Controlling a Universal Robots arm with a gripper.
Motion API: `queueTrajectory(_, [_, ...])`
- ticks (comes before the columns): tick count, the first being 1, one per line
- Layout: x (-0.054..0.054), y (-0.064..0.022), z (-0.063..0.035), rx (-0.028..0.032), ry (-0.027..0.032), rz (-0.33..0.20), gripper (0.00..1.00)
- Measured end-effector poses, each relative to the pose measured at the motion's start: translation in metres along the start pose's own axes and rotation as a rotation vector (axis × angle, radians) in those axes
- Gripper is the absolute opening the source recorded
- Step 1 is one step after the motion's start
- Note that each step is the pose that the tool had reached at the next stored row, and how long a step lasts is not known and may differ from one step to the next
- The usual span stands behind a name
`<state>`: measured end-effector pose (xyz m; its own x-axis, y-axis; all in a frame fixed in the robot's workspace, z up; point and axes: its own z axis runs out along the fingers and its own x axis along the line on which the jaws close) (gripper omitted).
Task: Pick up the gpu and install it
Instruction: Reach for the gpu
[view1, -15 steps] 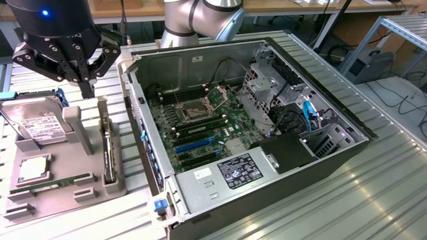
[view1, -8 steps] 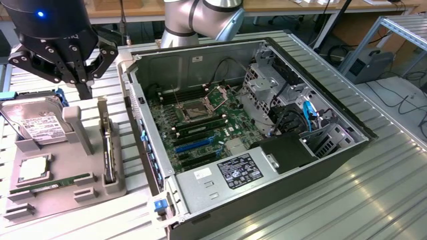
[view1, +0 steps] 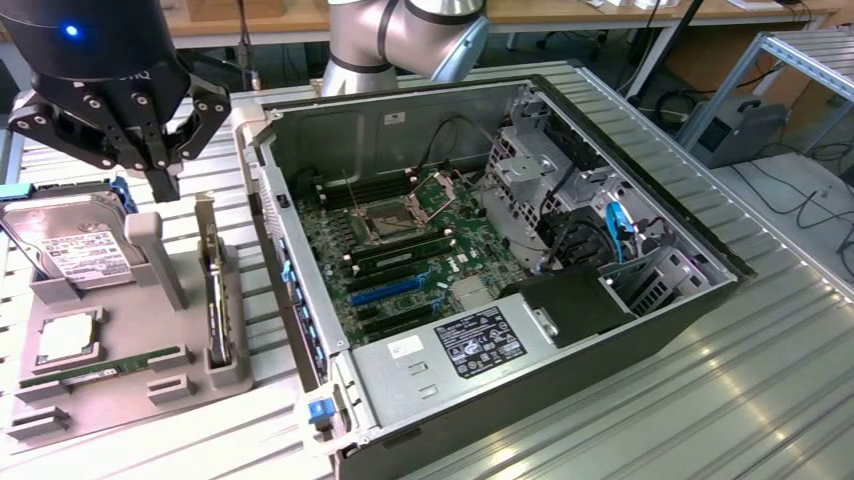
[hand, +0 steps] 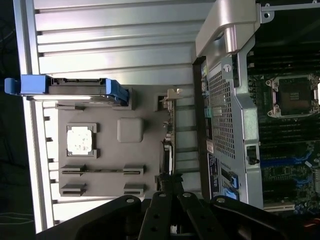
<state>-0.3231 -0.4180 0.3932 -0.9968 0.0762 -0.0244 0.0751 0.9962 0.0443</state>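
gpu (view1: 211, 285) | upright in holder (view1: 134, 325) (on edge) | hand (view1: 163, 185) closed, above

Ribbed aluminium bench (view1: 747, 400) is carrying two things. Open PC case (view1: 601, 365) is lying on its side across the slats, taking up the exterior view's centre and right. Grey parts tray (view1: 134, 330) is sitting flat just beside it on the exterior view's left. Bare slats are showing around both.

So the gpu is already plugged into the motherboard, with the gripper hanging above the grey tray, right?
Not quite. The gpu isn't in the motherboard; it stands on edge in the grey tray, as the exterior view shows. The gripper does hang above that tray.
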Motion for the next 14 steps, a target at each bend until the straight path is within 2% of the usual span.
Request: queueTrajectory(14, [0.0067, -0.0044, -0.0002, 0.0000, 0.0000, 0.000, 0.11])
